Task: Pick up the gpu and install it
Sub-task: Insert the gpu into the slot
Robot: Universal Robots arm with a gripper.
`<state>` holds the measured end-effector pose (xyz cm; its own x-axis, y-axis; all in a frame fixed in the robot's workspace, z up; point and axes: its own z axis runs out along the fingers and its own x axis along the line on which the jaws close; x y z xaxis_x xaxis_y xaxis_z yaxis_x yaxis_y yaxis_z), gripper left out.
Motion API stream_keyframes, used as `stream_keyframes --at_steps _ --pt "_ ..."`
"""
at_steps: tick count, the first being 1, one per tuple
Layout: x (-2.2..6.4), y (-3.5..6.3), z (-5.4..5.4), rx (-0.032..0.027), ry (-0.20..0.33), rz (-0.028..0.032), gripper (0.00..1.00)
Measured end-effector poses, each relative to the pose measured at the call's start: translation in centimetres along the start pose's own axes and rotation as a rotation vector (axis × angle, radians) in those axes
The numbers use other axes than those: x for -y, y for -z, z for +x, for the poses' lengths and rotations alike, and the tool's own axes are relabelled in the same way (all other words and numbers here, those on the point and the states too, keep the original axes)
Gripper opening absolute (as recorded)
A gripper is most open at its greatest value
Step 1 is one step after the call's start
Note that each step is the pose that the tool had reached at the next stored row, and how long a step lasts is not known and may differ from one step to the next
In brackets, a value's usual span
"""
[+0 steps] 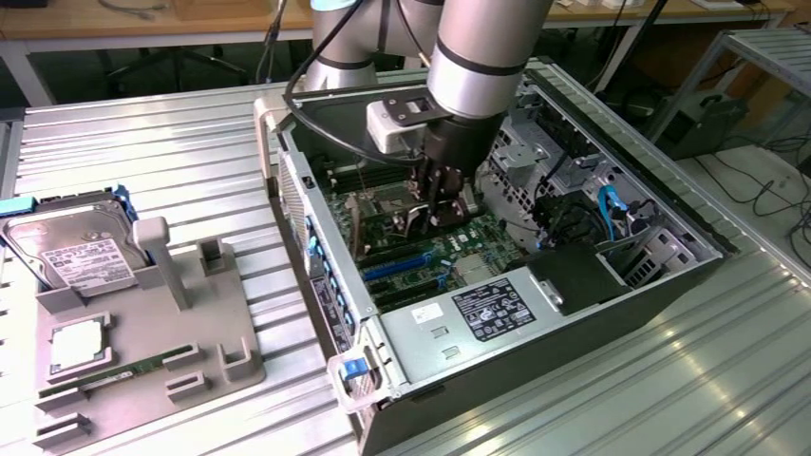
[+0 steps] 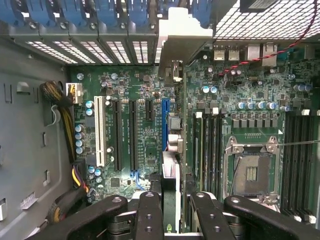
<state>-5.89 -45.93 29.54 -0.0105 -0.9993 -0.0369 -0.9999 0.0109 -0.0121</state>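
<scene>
**GPU gripped over the motherboard**

Your gripper [image 2: 170, 210] is clamped partway closed on the gpu [image 2: 170, 192], held edge-on inside the open computer case [image 1: 317, 180], beside the blue slot [image 2: 164, 122]. The white-labelled hard drive [image 1: 79, 256] sits outside; its print is unreadable.

The gpu [image 2: 172, 195] shows a green edge and a silver bracket [image 2: 177, 37], held between the black claw [image 2: 176, 212] fingers. The motherboard [image 2: 140, 150] is dark green, with black slots, one white slot [image 2: 100, 131] and one blue slot [image 2: 164, 125]. At nine o'clock of the case [image 1: 419, 380] in the exterior view, a grey tray [image 1: 140, 370] lies on the ribbed silver counter [image 1: 165, 152].
</scene>
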Motion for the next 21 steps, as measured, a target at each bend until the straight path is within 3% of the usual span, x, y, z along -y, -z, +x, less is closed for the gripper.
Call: stream_keyframes --at_steps 10,21 --pt "-0.25 -1.03 0.2 -0.0003 0.0 -0.0066 0.27" --pt "-0.59 -1.72 0.5 -0.0002 0.0 -0.0079 0.27"
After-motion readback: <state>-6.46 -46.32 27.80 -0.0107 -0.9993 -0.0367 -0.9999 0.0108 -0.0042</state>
